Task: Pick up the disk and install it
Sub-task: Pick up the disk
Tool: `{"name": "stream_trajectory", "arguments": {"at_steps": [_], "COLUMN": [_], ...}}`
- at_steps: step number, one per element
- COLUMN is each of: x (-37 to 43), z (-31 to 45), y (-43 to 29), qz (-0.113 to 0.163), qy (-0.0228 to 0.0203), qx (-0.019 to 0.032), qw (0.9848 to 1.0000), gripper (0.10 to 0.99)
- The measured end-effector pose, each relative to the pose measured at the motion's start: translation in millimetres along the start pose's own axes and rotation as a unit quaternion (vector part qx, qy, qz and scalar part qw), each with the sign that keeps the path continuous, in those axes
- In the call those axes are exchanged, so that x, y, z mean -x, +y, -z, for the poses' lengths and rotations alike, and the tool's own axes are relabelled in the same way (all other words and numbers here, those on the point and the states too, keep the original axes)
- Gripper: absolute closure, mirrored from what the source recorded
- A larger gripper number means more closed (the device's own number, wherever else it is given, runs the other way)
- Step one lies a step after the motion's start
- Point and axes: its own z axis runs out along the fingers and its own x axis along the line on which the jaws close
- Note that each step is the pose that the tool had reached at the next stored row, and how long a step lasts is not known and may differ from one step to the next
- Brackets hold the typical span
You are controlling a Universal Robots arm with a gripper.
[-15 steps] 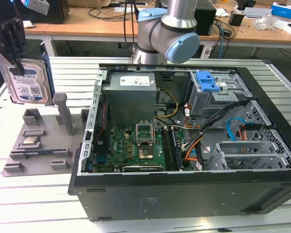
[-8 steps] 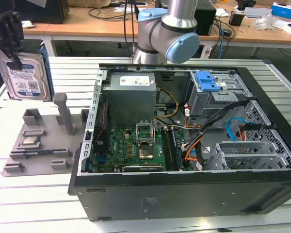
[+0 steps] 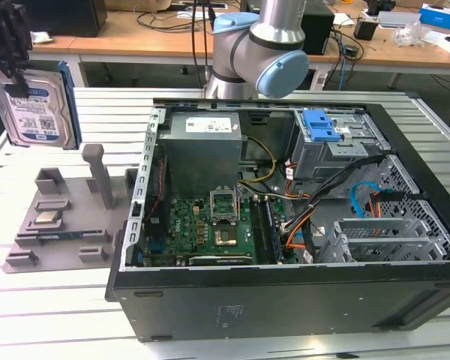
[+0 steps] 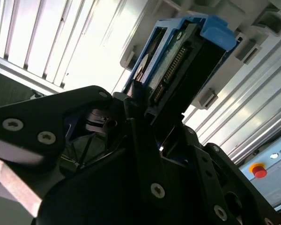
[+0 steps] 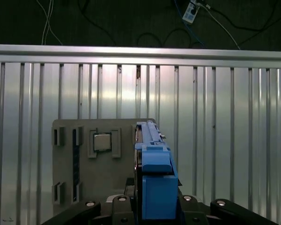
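Behind the slatted aluminium worktop [image 3: 60, 315] stands a long wooden desk [image 3: 124, 41] carrying cables [image 3: 165, 19]; the floor [image 5: 107, 23] is dark.

Open case [image 3: 285, 304] on slatted table [image 3: 52, 315], grey jig [image 3: 75, 214] beside it (chip [image 3: 46, 218] in a pocket), blue-latched cage [image 3: 322, 161] inside.

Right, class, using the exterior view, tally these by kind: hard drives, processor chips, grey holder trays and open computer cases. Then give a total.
Silver rectangular hard drive with blue plastic frame: 1
Small square silver processor chip: 1
Flat grey plastic holder tray: 1
Open black metal computer case: 1
Total: 4
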Motion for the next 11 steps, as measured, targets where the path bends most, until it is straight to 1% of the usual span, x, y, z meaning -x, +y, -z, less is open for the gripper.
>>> {"name": "stream_trajectory", "arguments": {"at_steps": [2, 4, 6, 7, 10, 11], "x": [0.1, 0.2, 0.2, 0.3, 0.3, 0.4], "z": [3.4, 11.1, 14.5, 17.8, 23.3, 26.4], "y": [0.1, 0.3, 0.4, 0.5, 0.6, 0.7], "qz": [0.000, 0.000, 0.000, 0.000, 0.000, 0.000], "qy": [0.0000, 0.0000, 0.0000, 0.0000, 0.0000, 0.0000], "qx": [0.0001, 0.0002, 0.0002, 0.0003, 0.0005, 0.0005], "qw": [1.0000, 1.0000, 1.0000, 1.0000, 1.0000, 1.0000], "gripper": [0.722, 0.722, 0.722, 0.722, 0.722, 0.722]}}
